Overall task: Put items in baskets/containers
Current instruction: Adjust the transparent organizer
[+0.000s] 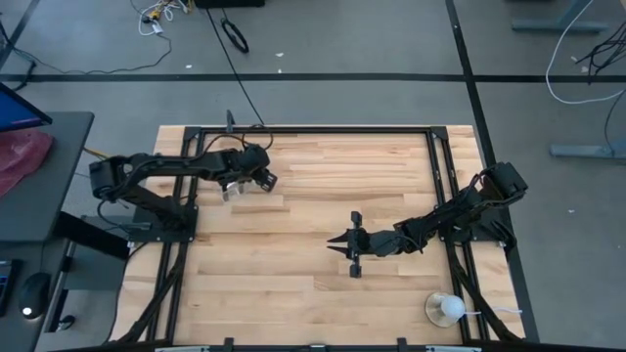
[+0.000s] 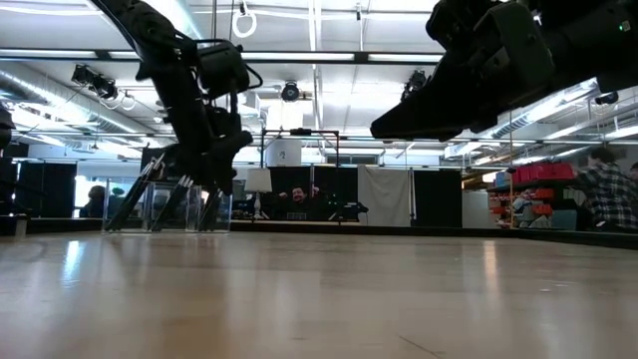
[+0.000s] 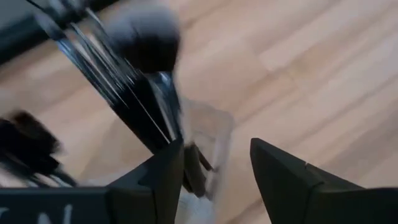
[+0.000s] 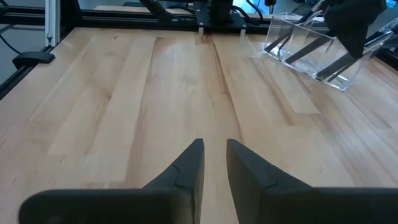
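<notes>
On the pale wood-plank bench (image 1: 293, 254), a clear plastic brush holder (image 4: 311, 53) sits toward 11 o'clock, with thin dark-handled brushes (image 3: 134, 93) leaning inside. The left pincer (image 1: 256, 178) hovers over it, fingers parted, holding nothing. The right pincer (image 1: 344, 250), mid-bench, is nearly closed and empty.

Nothing legible anywhere here, folks: no label, brand or number that can be read on the counter (image 1: 313, 235) or the arms. A pale sign (image 2: 283, 153) hangs in the room behind (its marking too small to make out). That sign is all.
</notes>
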You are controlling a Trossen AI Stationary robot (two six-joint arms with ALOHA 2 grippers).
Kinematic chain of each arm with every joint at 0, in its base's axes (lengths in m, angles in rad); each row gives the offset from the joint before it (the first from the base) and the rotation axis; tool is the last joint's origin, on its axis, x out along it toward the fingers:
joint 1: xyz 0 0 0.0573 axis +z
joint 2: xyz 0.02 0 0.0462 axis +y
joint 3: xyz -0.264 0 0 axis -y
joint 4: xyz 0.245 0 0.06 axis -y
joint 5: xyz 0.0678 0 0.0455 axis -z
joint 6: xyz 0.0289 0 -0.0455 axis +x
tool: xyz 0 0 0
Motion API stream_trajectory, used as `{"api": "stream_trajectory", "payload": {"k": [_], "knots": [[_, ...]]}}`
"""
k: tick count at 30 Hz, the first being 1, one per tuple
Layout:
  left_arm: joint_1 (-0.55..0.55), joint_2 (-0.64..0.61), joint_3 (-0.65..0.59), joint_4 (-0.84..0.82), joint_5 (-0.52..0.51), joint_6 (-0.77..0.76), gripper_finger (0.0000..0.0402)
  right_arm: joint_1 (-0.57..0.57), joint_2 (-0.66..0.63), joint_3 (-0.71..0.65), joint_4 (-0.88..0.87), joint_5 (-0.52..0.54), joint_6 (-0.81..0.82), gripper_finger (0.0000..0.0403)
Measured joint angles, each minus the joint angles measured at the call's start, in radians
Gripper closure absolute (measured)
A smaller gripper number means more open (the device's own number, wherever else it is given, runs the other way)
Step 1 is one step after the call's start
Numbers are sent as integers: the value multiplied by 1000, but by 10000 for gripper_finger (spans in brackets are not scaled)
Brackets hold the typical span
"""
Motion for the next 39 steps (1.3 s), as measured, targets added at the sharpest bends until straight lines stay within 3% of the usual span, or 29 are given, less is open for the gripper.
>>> {"api": "stream_trajectory", "payload": {"k": [16, 27, 39], "knots": [[-97, 16, 1, 14, 187, 98, 214, 0, 0, 0, -4, 0, 0, 330], [-206, 16, 1, 13, 220, 187, 214, 0, 0, 0, -4, 0, 0, 330], [-211, -75, -1, 10, 219, 198, 213, 0, 0, 0, -3, 0, 3, 330]]}}
